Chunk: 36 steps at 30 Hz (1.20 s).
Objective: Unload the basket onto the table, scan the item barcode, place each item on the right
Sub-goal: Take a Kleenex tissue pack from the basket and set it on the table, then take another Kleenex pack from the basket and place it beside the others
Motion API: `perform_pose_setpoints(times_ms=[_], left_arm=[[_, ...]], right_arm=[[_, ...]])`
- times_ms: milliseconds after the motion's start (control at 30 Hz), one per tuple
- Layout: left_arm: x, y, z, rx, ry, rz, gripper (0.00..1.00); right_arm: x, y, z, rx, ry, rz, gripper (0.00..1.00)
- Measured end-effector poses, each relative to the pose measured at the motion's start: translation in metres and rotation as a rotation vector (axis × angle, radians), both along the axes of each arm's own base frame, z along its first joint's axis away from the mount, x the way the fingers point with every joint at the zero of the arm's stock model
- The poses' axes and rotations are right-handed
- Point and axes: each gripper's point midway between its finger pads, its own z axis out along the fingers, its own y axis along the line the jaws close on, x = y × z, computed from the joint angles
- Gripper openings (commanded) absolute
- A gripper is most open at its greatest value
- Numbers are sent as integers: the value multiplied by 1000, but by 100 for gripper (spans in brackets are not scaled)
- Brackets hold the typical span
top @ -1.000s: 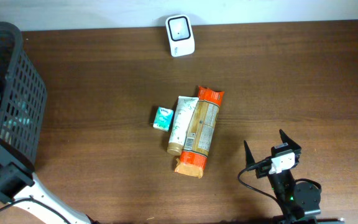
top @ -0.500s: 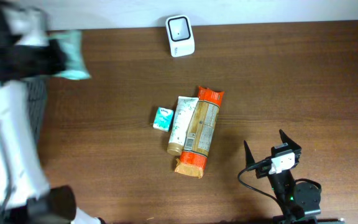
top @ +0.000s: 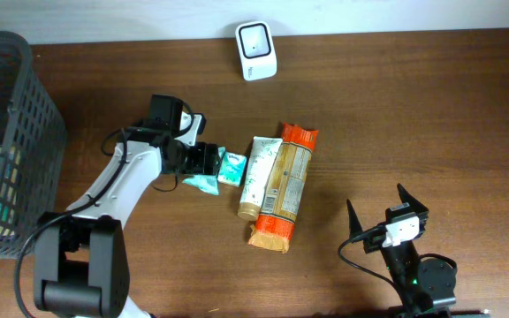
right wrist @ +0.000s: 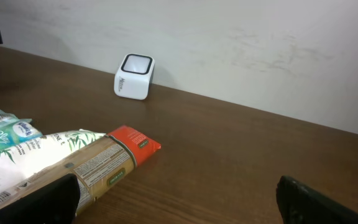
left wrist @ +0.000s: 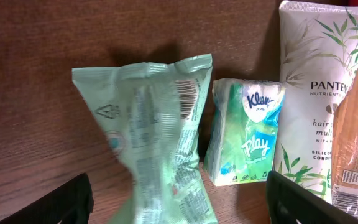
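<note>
Green plastic caught our eye first: a crinkled green packet [left wrist: 151, 143] lay on the brown table [top: 414, 115], its barcode facing up near the top right corner. It sat just to the left of a small tissue pack [left wrist: 247, 134], close enough that we could not tell whether they touched. Beyond the tissues lay a white tube [left wrist: 309, 81] printed with leaves, and against the tube's far side a long cracker pack [top: 285, 185] with orange ends.

We saw the left gripper [top: 203, 161] over the packet with its fingers [left wrist: 51, 202] spread wide. The packet lay between them with a gap on either side, so nothing was gripped.

We found the right gripper [top: 383, 210] low at the near right of the table, well apart from the group of goods. Its fingers [right wrist: 36, 199] stood fully apart and held nothing.

A white scanner [top: 256, 39] stood at the far edge of the table, well apart from the packet. A dark mesh basket [top: 25, 106] sat at the left end.
</note>
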Motion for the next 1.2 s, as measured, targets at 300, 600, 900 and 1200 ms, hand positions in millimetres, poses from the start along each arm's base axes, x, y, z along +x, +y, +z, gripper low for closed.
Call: perform_pose_setpoints(times_ms=[300,600,900,1200], left_arm=[[60,104,255,170,-516,269,99],[-40,342,313,467,-528,973,99],[-106,422,147,489,-62,1138,99],[-101,436,53,485,131,912,84]], right_arm=[[0,0,0,0,0,0,99],[0,0,0,0,0,0,99],[0,0,0,0,0,0,99],[0,0,0,-1,0,0,99]])
